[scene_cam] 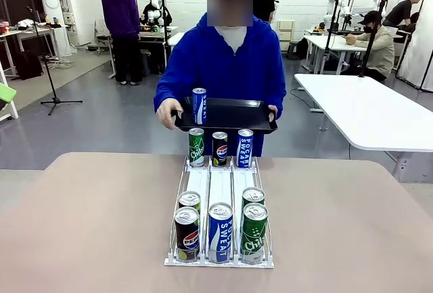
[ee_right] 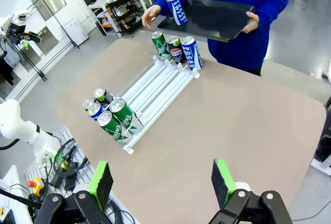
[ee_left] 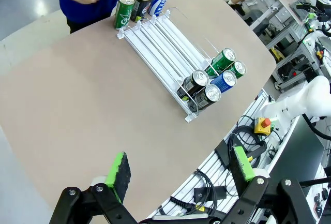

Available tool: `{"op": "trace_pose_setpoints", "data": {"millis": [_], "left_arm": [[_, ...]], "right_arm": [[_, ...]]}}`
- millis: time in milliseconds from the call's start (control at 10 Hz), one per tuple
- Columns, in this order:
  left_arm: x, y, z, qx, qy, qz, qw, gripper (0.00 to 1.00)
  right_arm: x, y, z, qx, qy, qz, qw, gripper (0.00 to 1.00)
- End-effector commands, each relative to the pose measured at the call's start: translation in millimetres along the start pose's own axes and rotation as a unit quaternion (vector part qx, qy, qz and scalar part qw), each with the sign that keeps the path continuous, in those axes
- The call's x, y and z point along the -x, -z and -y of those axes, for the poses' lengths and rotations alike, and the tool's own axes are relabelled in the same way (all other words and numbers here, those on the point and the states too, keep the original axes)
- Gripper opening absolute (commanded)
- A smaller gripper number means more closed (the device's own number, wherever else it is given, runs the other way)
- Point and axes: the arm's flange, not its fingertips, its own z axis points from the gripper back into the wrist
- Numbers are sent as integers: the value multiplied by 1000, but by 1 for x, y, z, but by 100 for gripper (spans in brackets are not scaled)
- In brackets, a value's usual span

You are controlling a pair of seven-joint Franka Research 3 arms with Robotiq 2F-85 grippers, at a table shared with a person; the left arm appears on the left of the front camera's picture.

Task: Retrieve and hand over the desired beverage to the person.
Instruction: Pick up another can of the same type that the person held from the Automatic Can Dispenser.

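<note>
Right wrist view, rack cans (ee_right: 123, 113) well beyond spread fingers (ee_right: 100, 182)

front view: fixed, raised above the near edge of the beige rounded tabletop (scene_cam: 81, 225), facing the person in a royal-blue hooded sweatshirt (scene_cam: 220, 63). left wrist view: high off the table's left side, looking down across. right wrist view: likewise, right side. all share the white wire can rack (scene_cam: 220, 185).

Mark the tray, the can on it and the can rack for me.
Tray (scene_cam: 237, 114): front view, bare black floor.
Can on tray (scene_cam: 199, 106): front view, blue label.
Rack (scene_cam: 220, 183): front view, bare white middle lane.
</note>
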Motion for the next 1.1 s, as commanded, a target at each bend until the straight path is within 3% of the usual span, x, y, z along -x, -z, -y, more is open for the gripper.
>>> {"op": "trace_pose_setpoints", "data": {"millis": [0, 1000], "left_arm": [[1, 0, -1, 6, 8, 3, 1000, 100], [1, 0, -1, 6, 8, 3, 1000, 100]], "right_arm": [[-4, 0, 2, -11, -4, 14, 1000, 100], [0, 0, 0, 0, 0, 0, 1000, 100]]}}
